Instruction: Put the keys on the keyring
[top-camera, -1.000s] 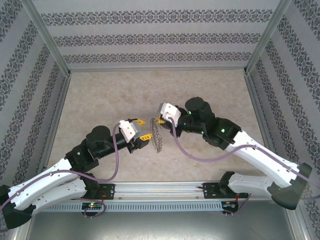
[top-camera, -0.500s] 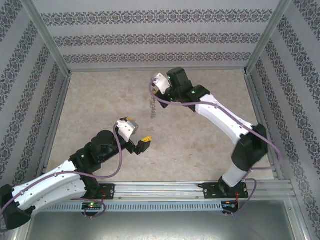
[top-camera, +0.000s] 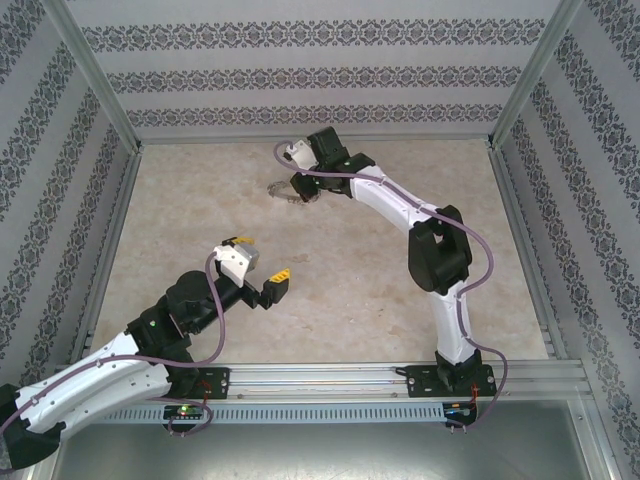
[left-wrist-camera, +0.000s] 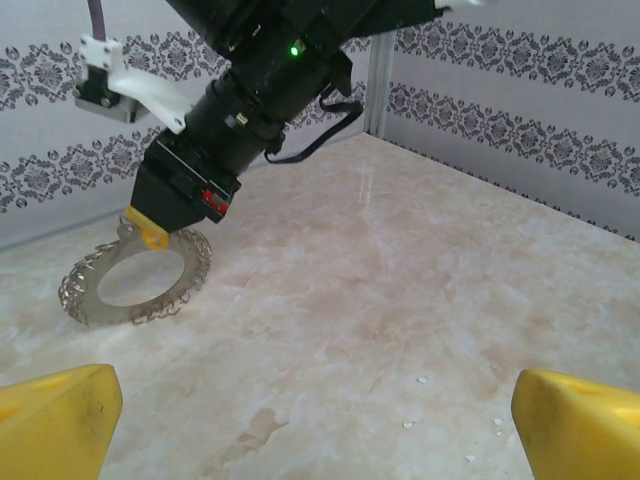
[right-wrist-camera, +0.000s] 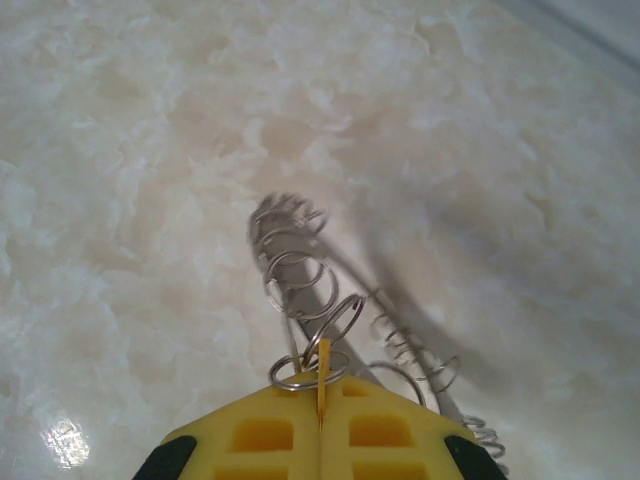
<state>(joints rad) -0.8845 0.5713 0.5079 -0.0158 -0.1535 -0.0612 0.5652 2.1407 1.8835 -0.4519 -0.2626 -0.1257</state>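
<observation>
- Two grippers show in the top external view. The right gripper (top-camera: 298, 186) reaches to the far side of the table (top-camera: 400, 290), closed on the keyring (top-camera: 283, 190). The left gripper (top-camera: 262, 260) hangs well apart from it, jaws wide and empty.
- Left wrist view: the left yellow fingertips (left-wrist-camera: 55, 420) stand spread at the frame's lower corners. The keyring leans from the right gripper's tip, lower edge on the table.
- Right wrist view: the pads (right-wrist-camera: 260, 435) pinch one small wire loop of the keyring. A thin orange strip (right-wrist-camera: 322, 372) stands in the seam; whether it is a key cannot be told.
- Handling, as judged: light, limp, chain-like, likely to sag and slip. Grip the rim and leave the central hole free.
</observation>
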